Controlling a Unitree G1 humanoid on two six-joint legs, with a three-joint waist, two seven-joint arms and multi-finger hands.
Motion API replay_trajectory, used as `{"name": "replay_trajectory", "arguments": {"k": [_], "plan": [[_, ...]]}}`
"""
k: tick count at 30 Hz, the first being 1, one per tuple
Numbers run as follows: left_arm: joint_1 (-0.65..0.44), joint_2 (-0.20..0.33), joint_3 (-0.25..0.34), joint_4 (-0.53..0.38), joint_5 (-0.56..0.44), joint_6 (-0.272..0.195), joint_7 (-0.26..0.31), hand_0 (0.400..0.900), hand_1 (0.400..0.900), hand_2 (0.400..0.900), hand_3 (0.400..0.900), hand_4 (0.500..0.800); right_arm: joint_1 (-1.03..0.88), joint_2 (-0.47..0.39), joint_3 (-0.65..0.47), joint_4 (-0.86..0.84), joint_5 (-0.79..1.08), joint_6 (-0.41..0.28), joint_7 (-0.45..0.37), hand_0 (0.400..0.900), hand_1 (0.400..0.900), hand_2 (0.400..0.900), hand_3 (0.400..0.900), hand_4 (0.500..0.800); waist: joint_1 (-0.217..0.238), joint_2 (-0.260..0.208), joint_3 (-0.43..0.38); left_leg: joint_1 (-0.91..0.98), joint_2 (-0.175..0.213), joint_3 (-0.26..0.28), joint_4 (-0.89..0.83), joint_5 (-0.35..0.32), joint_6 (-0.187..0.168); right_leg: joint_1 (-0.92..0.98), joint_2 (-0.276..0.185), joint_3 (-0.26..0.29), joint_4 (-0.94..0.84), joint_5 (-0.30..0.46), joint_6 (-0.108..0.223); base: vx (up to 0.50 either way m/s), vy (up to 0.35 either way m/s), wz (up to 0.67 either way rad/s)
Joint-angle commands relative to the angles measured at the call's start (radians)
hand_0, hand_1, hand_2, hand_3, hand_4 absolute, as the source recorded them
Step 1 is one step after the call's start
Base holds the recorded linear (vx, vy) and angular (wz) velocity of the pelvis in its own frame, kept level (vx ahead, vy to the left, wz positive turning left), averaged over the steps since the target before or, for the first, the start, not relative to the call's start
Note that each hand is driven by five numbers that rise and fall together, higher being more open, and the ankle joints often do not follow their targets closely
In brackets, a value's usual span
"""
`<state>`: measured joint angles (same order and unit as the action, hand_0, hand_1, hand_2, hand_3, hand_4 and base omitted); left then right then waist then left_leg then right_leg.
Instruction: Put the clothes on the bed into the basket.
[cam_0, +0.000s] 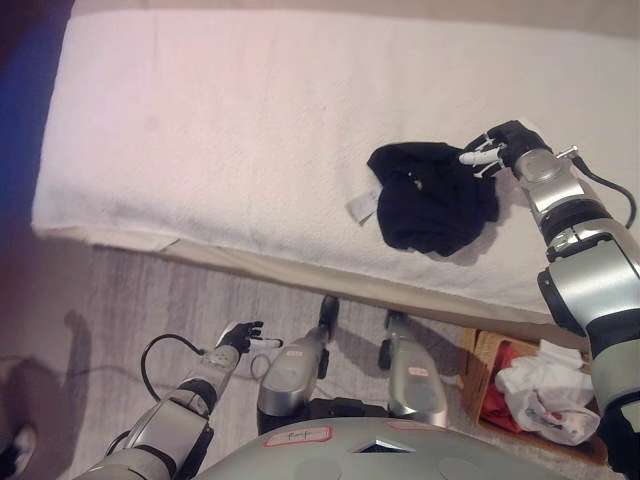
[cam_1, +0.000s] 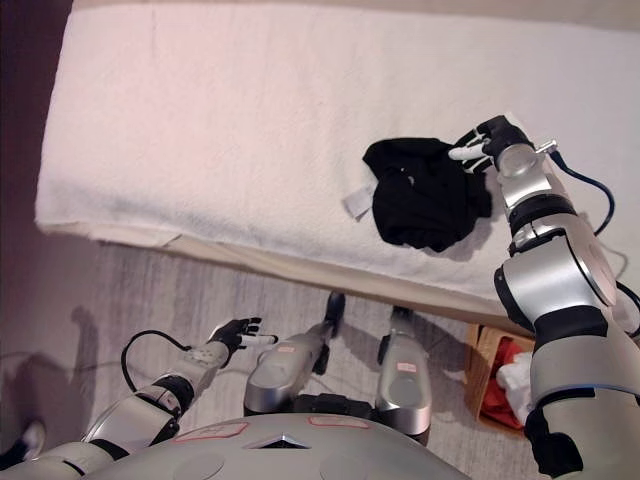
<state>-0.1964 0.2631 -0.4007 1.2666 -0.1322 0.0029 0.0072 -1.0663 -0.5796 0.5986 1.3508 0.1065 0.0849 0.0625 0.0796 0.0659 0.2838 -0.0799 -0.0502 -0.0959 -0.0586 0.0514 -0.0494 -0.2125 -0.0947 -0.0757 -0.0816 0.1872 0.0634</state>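
A black garment (cam_0: 432, 198) with a white tag lies bunched on the white bed (cam_0: 220, 120), toward its right front. My right hand (cam_0: 497, 145) reaches over the bed and grips the garment at its upper right edge, its white-tipped fingers closed on the cloth. The basket (cam_0: 490, 355) stands on the floor at the lower right, below the bed's edge, holding white and red clothes (cam_0: 545, 390). My left hand (cam_0: 240, 335) hangs low over the floor at the lower left with relaxed fingers, holding nothing.
The bed's front edge (cam_0: 300, 270) runs across the view from left to lower right. Grey wood-pattern floor (cam_0: 120, 300) lies in front of it. The basket sits partly behind my right arm.
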Motion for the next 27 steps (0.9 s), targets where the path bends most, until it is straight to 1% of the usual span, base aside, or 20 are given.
{"name": "replay_trajectory", "arguments": {"k": [1, 5, 7, 9, 13, 21, 27], "plan": [[0.046, 0.091, -0.004, 0.090, 0.018, 0.017, 0.011, 0.900, 0.900, 0.900, 0.900, 0.800, -0.134, -0.032, 0.106, 0.022, -0.057, -0.035, -0.019, 0.400, 0.400, 0.400, 0.400, 0.500, -0.027, -0.074, -0.129, -0.004, 0.005, 0.065, 0.059, -0.119, 0.029, 0.017, -0.040, 0.069, 0.087, -0.112, 0.060, 0.08, 0.002, -0.62], [0.070, 0.106, 0.025, 0.110, 0.030, 0.022, 0.011, 0.900, 0.900, 0.900, 0.900, 0.800, -0.156, -0.056, 0.122, 0.014, -0.080, -0.036, -0.011, 0.400, 0.400, 0.400, 0.400, 0.500, -0.051, -0.105, -0.188, 0.058, 0.018, 0.125, 0.055, -0.145, 0.038, 0.043, -0.018, 0.122, 0.077, -0.102, 0.068, 0.04, 0.031, -0.72], [0.078, 0.114, 0.039, 0.117, 0.032, 0.022, 0.007, 0.900, 0.900, 0.900, 0.900, 0.800, -0.170, -0.066, 0.129, 0.015, -0.088, -0.035, -0.003, 0.400, 0.400, 0.400, 0.400, 0.500, -0.057, -0.113, -0.208, 0.082, 0.022, 0.152, 0.051, -0.154, 0.041, 0.051, -0.010, 0.145, 0.076, -0.098, 0.077, 0.01, 0.035, -0.63], [0.086, 0.121, 0.049, 0.122, 0.039, 0.024, 0.006, 0.900, 0.900, 0.900, 0.900, 0.800, -0.184, -0.095, 0.131, 0.017, -0.089, -0.035, 0.000, 0.400, 0.400, 0.400, 0.400, 0.500, -0.070, -0.121, -0.228, 0.105, 0.023, 0.177, 0.053, -0.163, 0.045, 0.060, -0.003, 0.168, 0.077, -0.092, 0.084, 0.01, 0.034, -0.57], [0.095, 0.126, 0.052, 0.127, 0.052, 0.027, 0.003, 0.900, 0.900, 0.900, 0.900, 0.800, -0.191, -0.139, 0.132, 0.023, -0.098, -0.032, 0.005, 0.400, 0.400, 0.400, 0.400, 0.500, -0.091, -0.129, -0.256, 0.138, 0.023, 0.209, 0.050, -0.176, 0.051, 0.073, 0.003, 0.191, 0.079, -0.085, 0.095, 0.00, 0.033, -0.33], [0.113, 0.128, 0.052, 0.125, 0.069, 0.028, 0.000, 0.900, 0.900, 0.900, 0.900, 0.800, -0.184, -0.228, 0.121, 0.043, -0.111, -0.025, 0.008, 0.400, 0.400, 0.400, 0.400, 0.500, -0.131, -0.129, -0.277, 0.179, 0.010, 0.274, 0.066, -0.207, 0.074, 0.073, 0.014, 0.250, 0.095, -0.065, 0.122, -0.04, 0.050, -0.34], [0.109, 0.135, 0.051, 0.119, 0.080, 0.027, 0.001, 0.900, 0.900, 0.900, 0.900, 0.800, -0.182, -0.287, 0.109, 0.063, -0.123, -0.021, 0.001, 0.400, 0.400, 0.400, 0.400, 0.500, -0.163, -0.115, -0.272, 0.196, -0.002, 0.316, 0.079, -0.227, 0.090, 0.059, 0.015, 0.287, 0.106, -0.047, 0.138, -0.04, 0.053, -0.28]]}}
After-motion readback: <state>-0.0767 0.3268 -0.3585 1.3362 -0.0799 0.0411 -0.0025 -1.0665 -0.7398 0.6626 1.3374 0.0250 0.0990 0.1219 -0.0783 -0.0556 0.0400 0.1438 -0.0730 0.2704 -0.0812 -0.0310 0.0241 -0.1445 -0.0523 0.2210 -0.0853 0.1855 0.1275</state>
